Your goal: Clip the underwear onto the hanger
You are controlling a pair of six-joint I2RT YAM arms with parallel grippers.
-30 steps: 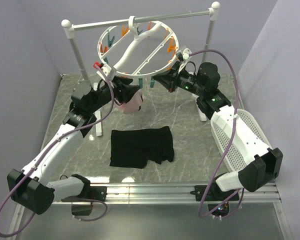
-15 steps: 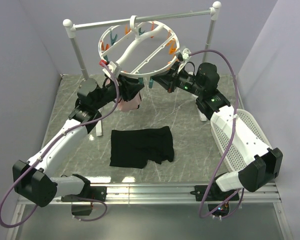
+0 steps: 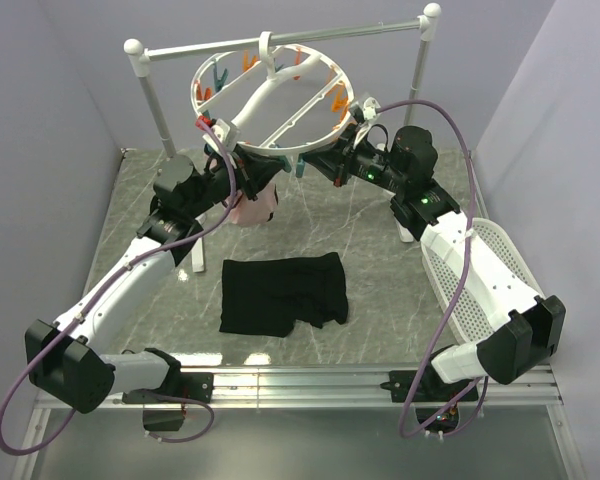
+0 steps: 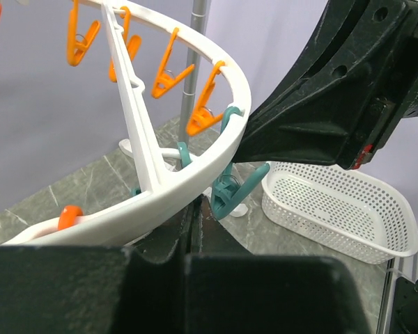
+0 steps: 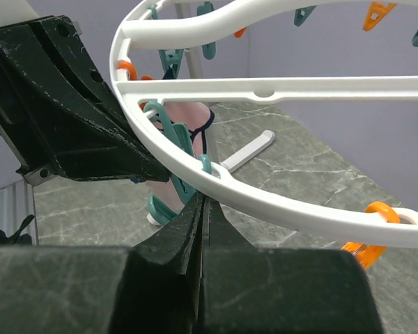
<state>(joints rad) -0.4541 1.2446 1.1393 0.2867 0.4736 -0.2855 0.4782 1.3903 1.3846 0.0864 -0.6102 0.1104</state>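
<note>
black underwear (image 3: pixel 283 294) lying flat, white hanger (image 3: pixel 252 108) hanging

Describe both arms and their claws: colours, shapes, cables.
Both arms have white shells on the long links and black blocky joints: the left arm, the right arm. A purple cable loops along each. The left claw and right claw are black, with tapered fingers.

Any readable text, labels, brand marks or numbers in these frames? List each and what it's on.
None legible in any view. No print shows on the round white plastic hanger ring, the black fabric underwear or the white perforated plastic basket.
</note>
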